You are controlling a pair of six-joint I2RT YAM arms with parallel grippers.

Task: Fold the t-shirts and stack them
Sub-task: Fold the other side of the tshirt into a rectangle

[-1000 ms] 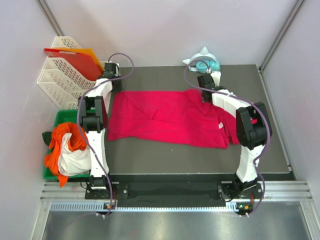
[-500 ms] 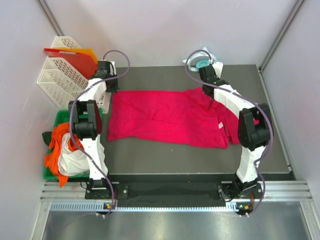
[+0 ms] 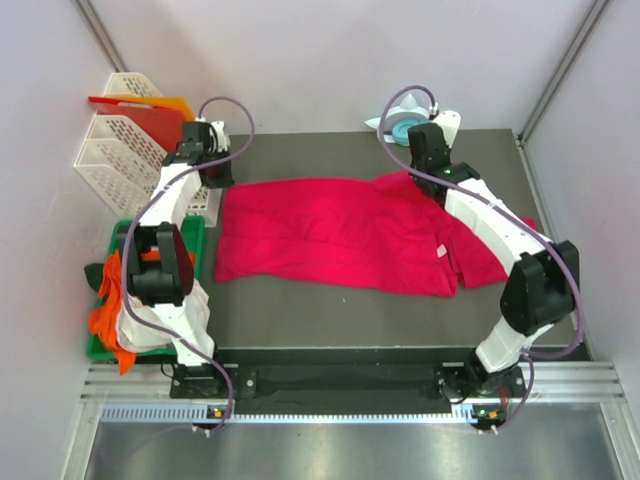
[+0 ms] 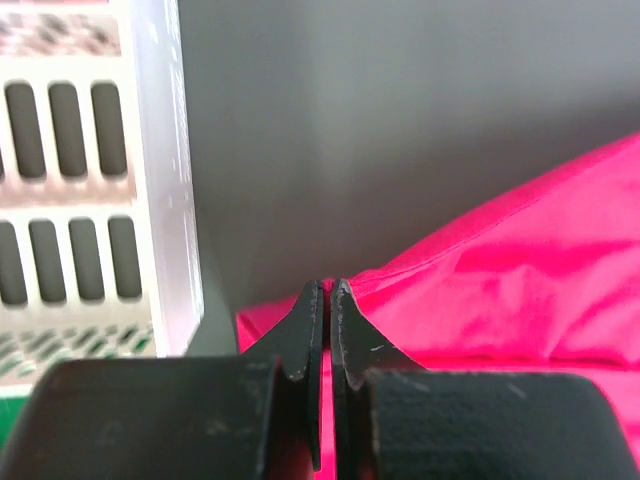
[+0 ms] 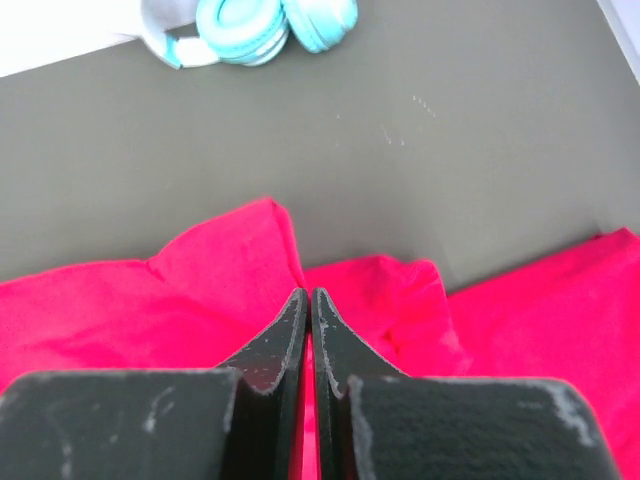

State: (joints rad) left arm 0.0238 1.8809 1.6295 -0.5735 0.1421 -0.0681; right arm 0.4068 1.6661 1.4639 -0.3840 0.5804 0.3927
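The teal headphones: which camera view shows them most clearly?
The right wrist view: the teal headphones lie close and sharp at its top edge, slightly cropped. The top external view shows them small, with a cable looping over them. The left wrist view does not show them.

t-shirt right side hidden under right arm, headphones cut off at top edge

No legible text, brand, number or sign in any view, small white neck label on the crimson-pink cotton t-shirt spread on the dark grey table top, its print too small to read
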